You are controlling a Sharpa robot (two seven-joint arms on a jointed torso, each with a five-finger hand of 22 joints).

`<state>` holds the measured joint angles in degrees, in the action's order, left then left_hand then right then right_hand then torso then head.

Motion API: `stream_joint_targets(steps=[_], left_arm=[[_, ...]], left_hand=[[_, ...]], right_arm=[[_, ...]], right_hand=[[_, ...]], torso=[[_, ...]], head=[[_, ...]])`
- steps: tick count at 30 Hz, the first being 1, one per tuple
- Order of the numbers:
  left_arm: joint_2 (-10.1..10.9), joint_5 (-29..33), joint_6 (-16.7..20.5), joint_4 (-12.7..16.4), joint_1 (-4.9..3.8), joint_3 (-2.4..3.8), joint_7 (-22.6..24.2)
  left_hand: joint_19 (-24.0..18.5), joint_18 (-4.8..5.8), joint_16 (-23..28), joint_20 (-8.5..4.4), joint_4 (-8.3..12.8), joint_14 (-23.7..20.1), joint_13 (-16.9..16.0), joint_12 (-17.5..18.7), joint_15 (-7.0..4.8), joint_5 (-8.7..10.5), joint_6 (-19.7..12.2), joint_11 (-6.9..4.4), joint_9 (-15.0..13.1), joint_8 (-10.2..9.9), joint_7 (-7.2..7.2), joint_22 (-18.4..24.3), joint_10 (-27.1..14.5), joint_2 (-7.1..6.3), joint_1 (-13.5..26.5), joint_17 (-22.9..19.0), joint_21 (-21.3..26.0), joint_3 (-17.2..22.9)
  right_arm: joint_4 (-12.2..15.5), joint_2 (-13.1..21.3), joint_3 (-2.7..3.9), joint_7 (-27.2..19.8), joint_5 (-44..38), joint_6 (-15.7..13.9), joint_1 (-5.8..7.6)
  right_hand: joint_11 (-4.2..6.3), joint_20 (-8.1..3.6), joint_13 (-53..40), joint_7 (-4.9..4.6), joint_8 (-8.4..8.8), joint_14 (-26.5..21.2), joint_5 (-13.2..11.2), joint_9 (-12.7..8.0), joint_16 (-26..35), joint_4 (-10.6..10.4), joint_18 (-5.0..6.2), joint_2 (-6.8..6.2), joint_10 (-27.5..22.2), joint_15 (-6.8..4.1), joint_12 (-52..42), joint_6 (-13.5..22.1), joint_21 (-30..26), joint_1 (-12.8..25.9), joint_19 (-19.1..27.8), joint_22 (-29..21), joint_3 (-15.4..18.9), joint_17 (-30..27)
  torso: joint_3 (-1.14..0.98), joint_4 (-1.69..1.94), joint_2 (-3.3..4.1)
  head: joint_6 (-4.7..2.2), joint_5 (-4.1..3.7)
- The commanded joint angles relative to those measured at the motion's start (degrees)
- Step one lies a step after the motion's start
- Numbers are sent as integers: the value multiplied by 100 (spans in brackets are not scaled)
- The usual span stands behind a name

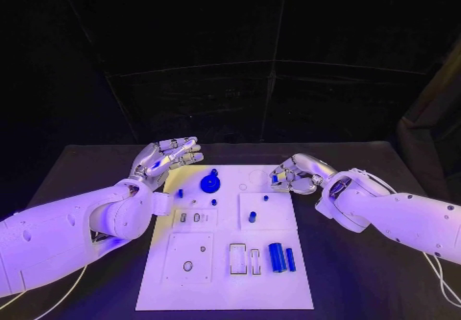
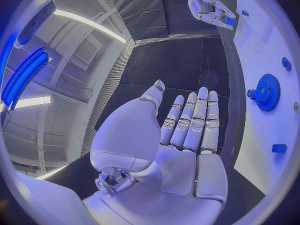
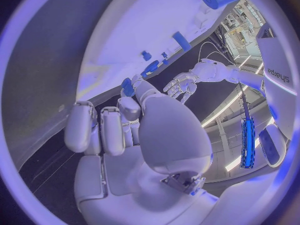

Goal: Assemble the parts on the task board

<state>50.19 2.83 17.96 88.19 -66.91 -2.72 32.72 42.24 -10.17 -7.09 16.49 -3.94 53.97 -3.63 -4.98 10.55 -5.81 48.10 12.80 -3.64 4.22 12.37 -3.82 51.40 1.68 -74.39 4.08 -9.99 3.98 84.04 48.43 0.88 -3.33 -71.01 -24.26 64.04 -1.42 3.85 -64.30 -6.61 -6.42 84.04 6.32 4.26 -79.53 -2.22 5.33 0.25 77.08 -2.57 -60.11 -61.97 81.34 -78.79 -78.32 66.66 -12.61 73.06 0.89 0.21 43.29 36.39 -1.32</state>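
Observation:
The white task board lies in the middle of the black table. A blue gear stands near its far end, a short blue peg at mid-board, and two blue cylinders lie side by side near the right edge. My right hand hovers over the board's far right corner, its fingers curled, pinching a small blue part between thumb and fingers. My left hand is held above the far left corner with its fingers straight and apart, holding nothing. The gear also shows beside it.
Several shallow recesses and slots are cut into the board's near half. A small blue block and a small blue stud sit near the gear. Black table surrounds the board on both sides.

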Motion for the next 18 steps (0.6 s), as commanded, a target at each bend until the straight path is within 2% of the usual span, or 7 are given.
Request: stream_joint_targets(steps=[1,5,8,11,12,16,18], left_arm=[[7,-30,-52,15,-13,4,25],[5,-28,-60,-4,-19,4,21],[-4,0,-67,-23,-25,5,18],[-9,42,-72,-48,-34,5,16],[-9,49,-70,-55,-36,5,16],[-16,69,-61,-106,-52,5,23],[-21,73,-53,-129,-60,6,27]], left_hand=[[1,14,38,8,22,-14,4,18,11,20,-28,5,3,-37,324,2,-47,52,-1,-4,30,9],[1,14,38,8,23,-13,4,18,11,21,-23,5,2,-37,323,2,-46,52,0,-4,31,9],[1,14,38,8,23,-13,4,18,11,21,-23,5,2,-37,323,2,-46,52,0,-4,31,9],[1,14,38,8,23,-13,4,18,11,21,-23,5,2,-37,323,2,-46,52,0,-4,31,9],[1,14,38,8,23,-13,4,18,11,21,-23,5,2,-37,323,2,-46,52,0,-4,31,9],[2,14,38,7,25,-11,4,17,11,21,-11,5,1,-35,322,2,-45,52,1,-3,31,10],[2,14,38,7,25,-11,4,17,11,21,-11,5,1,-35,322,2,-45,52,1,-3,31,10]], right_arm=[[199,-79,8,503,-113,-245,47],[427,-365,10,887,-263,-213,95],[448,-640,11,1001,-384,1,109],[396,-981,12,1067,-643,198,117],[374,-1070,13,1088,-712,237,119],[225,-1518,12,1247,-1050,408,122],[144,-1687,10,1313,-1158,462,121]], right_hand=[[24,-38,24,42,9,274,-26,-5,-3,7,-66,-23,20,-29,44,-91,19,98,5,-11,-26,-24],[24,-39,49,44,9,268,-40,-5,14,13,-62,-27,6,-30,77,-101,12,112,14,-28,-47,-46],[22,-39,79,42,15,259,-76,-8,41,4,-61,-58,-17,-29,122,-109,8,174,16,-34,-58,-82],[22,-39,107,43,15,255,-88,-9,54,-1,-60,-80,-36,-28,159,-118,4,207,20,-41,-60,-98],[22,-39,111,44,14,254,-89,-8,55,-1,-60,-82,-39,-28,164,-122,4,211,20,-41,-62,-99],[25,-39,124,50,9,254,-93,-7,58,2,-60,-86,-48,-30,182,-135,3,217,21,-44,-72,-101],[27,-39,136,52,8,252,-93,-6,62,5,-58,-86,-55,-31,198,-141,0,218,24,-49,-79,-106]], torso=[[25,4,-24],[47,17,-48],[57,24,-58],[59,36,-63],[51,28,-60],[63,39,-60],[62,31,-55]], head=[[7,31],[43,97],[65,141],[107,189],[101,205],[131,267],[138,302]])
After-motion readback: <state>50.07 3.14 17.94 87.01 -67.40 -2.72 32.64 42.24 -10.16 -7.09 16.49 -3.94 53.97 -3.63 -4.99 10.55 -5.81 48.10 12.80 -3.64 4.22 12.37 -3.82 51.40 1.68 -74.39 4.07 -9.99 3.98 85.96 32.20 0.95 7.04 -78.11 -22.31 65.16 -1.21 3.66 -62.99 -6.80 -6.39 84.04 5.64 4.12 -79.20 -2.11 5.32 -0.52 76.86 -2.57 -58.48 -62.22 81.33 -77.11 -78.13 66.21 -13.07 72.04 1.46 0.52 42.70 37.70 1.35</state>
